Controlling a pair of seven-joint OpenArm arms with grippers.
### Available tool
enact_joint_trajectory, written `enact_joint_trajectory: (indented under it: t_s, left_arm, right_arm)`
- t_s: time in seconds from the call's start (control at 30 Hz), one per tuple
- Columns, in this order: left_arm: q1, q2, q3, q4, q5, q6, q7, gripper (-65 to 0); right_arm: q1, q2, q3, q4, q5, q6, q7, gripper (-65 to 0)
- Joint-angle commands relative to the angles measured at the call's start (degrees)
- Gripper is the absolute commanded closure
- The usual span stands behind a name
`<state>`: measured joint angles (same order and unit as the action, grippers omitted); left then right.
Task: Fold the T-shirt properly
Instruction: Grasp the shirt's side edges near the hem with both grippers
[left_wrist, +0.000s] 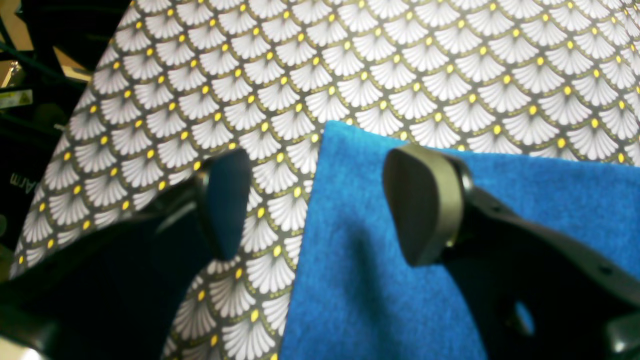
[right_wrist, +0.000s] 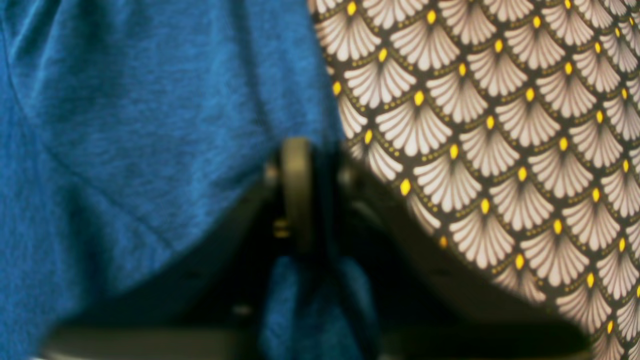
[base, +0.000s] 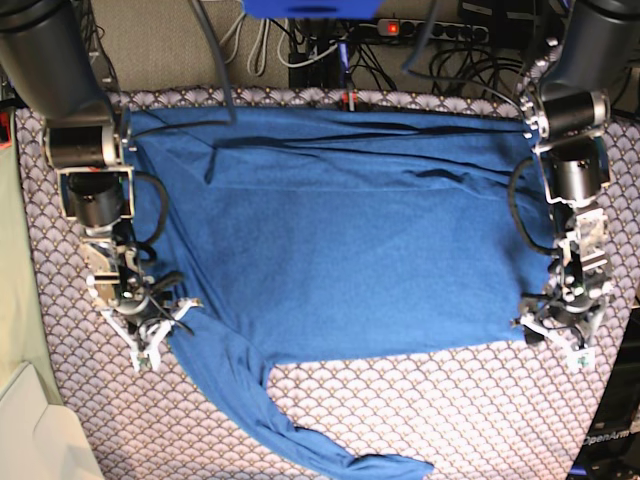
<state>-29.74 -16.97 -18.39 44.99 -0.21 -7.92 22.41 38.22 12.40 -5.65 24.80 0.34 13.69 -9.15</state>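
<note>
Shirt: your T-shirt (base: 340, 230) lies spread flat across the patterned cloth (base: 450, 410), one long sleeve (base: 270, 420) trailing toward the near edge.
Left pincer: your left gripper (left_wrist: 315, 200) stands with its jaws spread wide; one pad (left_wrist: 425, 205) hangs over the shirt's corner, the other over bare cloth, so the shirt's edge runs between them.
Right pincer: your right gripper (right_wrist: 312, 195) is pressed together on a bunch of blue fabric at the shirt's edge, beside the sleeve.
Base view: you see the two grippers at opposite sides of the shirt.
</note>
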Motion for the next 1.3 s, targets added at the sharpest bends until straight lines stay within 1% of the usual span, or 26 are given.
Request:
enact_joint_trajectory:
  t_s: [0.0, 0.17, 0.3, 0.37, 0.47, 0.57, 0.63, 0.87, 0.97, 1.03, 1.17, 1.27]
  left_arm:
    - [-2.13, -0.83, -0.20, 0.77, -0.10, 0.23, -1.62, -43.6]
    - [-2.22, -0.83, -0.20, 0.68, -0.01, 0.41, -1.62, -43.6]
    - [-2.22, -1.18, -0.38, -3.98, -0.19, 0.41, -1.62, -43.6]
    - [-2.22, -1.53, -0.82, -7.23, -0.28, 0.41, -3.56, -43.6]
    - [-2.22, -1.53, -2.66, -12.68, -0.28, 0.41, -8.66, -43.6]
    - [-2.22, -1.53, -2.75, -16.20, -0.19, 0.14, -11.65, -43.6]
    - [-3.01, -1.45, -2.75, -16.64, 0.08, -0.03, -12.61, -43.6]
    - [-6.18, -1.36, -2.66, -18.22, 0.16, -0.03, -12.88, -43.6]
    - [-8.46, -1.36, -0.64, -22.44, -0.01, -0.03, -13.14, -43.6]
    - [-8.55, -1.36, 0.77, -23.67, -0.10, -0.03, -13.58, -43.6]
    - [-8.55, -0.21, 5.07, -27.19, 0.16, 0.23, -19.65, -43.6]
    - [-8.99, -0.21, 6.30, -30.62, -0.19, 0.41, -22.11, -43.6]
  right_arm:
    - [1.39, 0.83, 0.16, 0.74, -0.47, -0.20, -0.48, 0.0]
    - [1.39, 0.65, 0.16, 0.74, -0.47, -0.20, -0.48, -0.3]
    - [1.39, 0.56, 0.16, 0.74, -0.47, -0.20, -0.48, -0.3]
    - [1.39, 0.56, 0.16, 0.83, -0.47, -0.20, -0.48, -0.3]
    - [1.39, 0.56, 0.16, 0.83, -0.47, -0.20, -0.48, -0.3]
    - [1.39, 0.56, 0.16, 0.83, -0.47, -0.11, -0.48, -0.3]
    - [1.39, 0.56, 0.16, 0.83, -0.47, -0.11, -0.48, -0.3]
    - [1.39, 0.48, 0.16, 0.83, -0.47, -0.11, -0.57, -0.3]
    - [1.39, 0.48, 0.16, 0.83, -0.47, -0.11, -0.57, -0.3]
    - [1.39, 0.48, 0.16, 0.83, -0.47, -0.11, -0.57, -0.3]
    - [1.39, 0.56, 0.16, 0.83, -0.47, -0.11, -0.57, -0.3]
    - [1.39, 0.56, 0.07, 0.83, -0.47, -0.11, -0.57, -0.3]
